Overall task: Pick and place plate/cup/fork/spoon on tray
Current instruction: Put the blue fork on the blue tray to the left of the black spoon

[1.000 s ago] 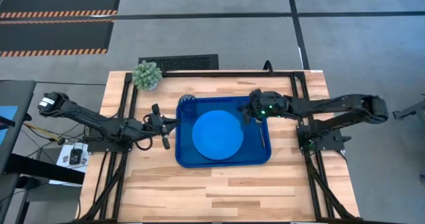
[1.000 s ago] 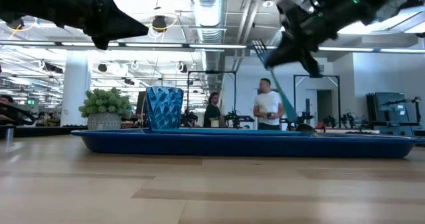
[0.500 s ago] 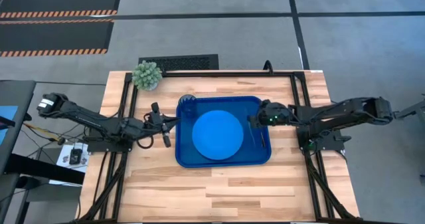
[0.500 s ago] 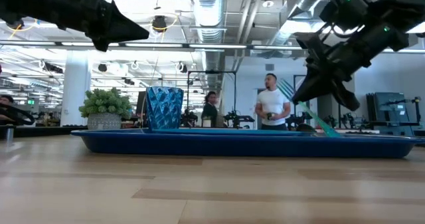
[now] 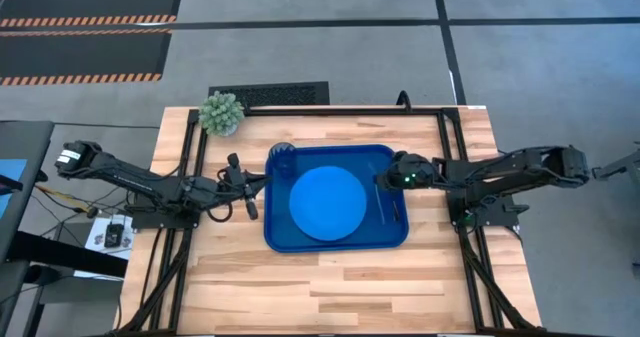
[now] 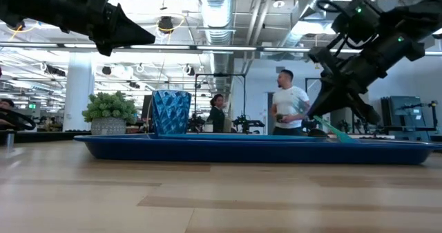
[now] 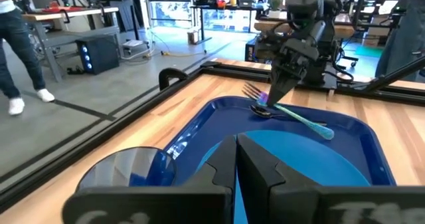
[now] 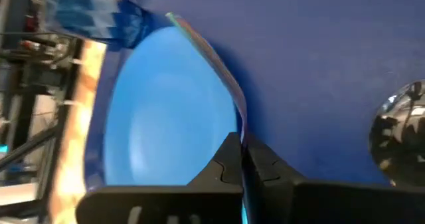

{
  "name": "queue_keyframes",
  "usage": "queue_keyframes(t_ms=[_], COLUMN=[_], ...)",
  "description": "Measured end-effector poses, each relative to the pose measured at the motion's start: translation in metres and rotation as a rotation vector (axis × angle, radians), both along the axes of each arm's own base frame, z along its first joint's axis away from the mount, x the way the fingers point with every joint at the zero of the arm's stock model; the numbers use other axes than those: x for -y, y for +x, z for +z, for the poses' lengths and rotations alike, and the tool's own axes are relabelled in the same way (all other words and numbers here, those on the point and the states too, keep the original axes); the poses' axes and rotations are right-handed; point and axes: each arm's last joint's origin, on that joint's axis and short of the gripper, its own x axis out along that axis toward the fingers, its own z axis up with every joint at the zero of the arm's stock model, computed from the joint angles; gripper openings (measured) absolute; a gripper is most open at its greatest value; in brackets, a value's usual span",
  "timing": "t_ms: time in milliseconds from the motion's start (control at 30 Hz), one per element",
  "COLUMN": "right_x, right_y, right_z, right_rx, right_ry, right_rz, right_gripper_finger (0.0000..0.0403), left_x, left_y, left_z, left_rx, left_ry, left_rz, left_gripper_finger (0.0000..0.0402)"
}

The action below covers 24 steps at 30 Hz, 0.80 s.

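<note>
The dark-blue tray (image 5: pixel 280 239) lies mid-table with the light-blue plate (image 5: pixel 326 203) on its floor and the blue cup (image 5: pixel 281 158) upright in its far left corner. My right gripper (image 5: pixel 388 180) is over the tray's right part, shut on the green-teal fork (image 7: pixel 299 117). The dark spoon (image 7: pixel 261 111) lies on the tray floor beside the fork. My left gripper (image 5: pixel 248 193) is shut and empty, held above the table left of the tray. My right gripper pinches the fork between its two fingers near the tine end (image 7: pixel 266 102), coming from above and slanting down. The fingers lie across the fork. The fork is tilted: its tines (image 7: pixel 250 91) are raised and the handle's free end (image 7: pixel 325 129) is down on the tray floor.
A small green potted plant (image 5: pixel 221 112) stands at the table's far left corner. Black frame rails run along both sides of the table. People stand in the room behind the table in the low view (image 6: pixel 289 108).
My right gripper has gone down and toward the table's right edge with the fork, staying shut on it. The fork has tipped from steep to a flatter slant, and its handle end has come down onto the tray floor.
</note>
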Motion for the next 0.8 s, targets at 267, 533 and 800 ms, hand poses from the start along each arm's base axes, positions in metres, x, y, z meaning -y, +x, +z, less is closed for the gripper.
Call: queue_keyframes(t_ms=[267, 533, 800], right_x=[0.001, 0.001, 0.002], right_y=[0.007, 0.008, 0.007], right_z=[-0.017, -0.03, -0.036], right_rx=[-0.067, -0.143, -0.192], right_ry=[0.023, 0.03, 0.011], right_rz=[0.004, -0.011, -0.019], right_gripper_finger=[0.0005, 0.0024, 0.004], left_x=[0.0, 0.0, 0.0], left_y=[0.0, 0.0, 0.0], left_z=[-0.001, -0.002, -0.002], left_rx=[-0.011, -0.021, -0.013], left_ry=[-0.001, -0.002, -0.017], left_rz=[0.001, 0.003, 0.005], left_gripper_finger=[0.0, 0.0, 0.0])
